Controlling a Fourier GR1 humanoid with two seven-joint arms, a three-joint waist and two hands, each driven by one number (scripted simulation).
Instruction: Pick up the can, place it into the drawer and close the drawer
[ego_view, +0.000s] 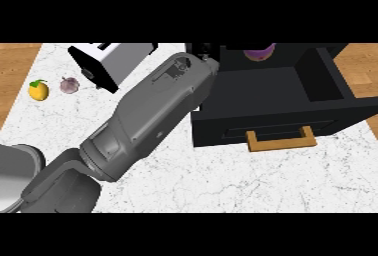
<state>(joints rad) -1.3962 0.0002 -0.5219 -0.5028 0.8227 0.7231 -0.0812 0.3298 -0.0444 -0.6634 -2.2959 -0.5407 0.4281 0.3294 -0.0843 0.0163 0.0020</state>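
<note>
White marble counter (221, 185) with grey veins fills most of the head view, with strips of wooden floor (15, 75) showing at the left and right edges. Across it, from the lower left toward the upper middle, stretches the robot's left forearm (148, 120), a long grey casing that narrows toward the wrist. The left hand (207, 50) is barely visible as a dark shape at the top edge of the view, by the far part of the drawer, and I cannot tell whether its fingers are apart or curled. The right hand does not show.

Next in size is the black drawer (288, 105), pulled open at the upper right, with tall walls, a dark floor and a wooden handle (280, 140) on the front panel facing the viewer. At the back of the drawer, near the top edge, sits a purple rounded object (260, 52), apparently the can; it lies inside the drawer just beside the hand, and I cannot tell whether they touch.

At the upper left stands a silver toaster (111, 60) with black ends. Left of it lie a small garlic bulb (69, 85) and a yellow-orange fruit (38, 90), close together but apart.
</note>
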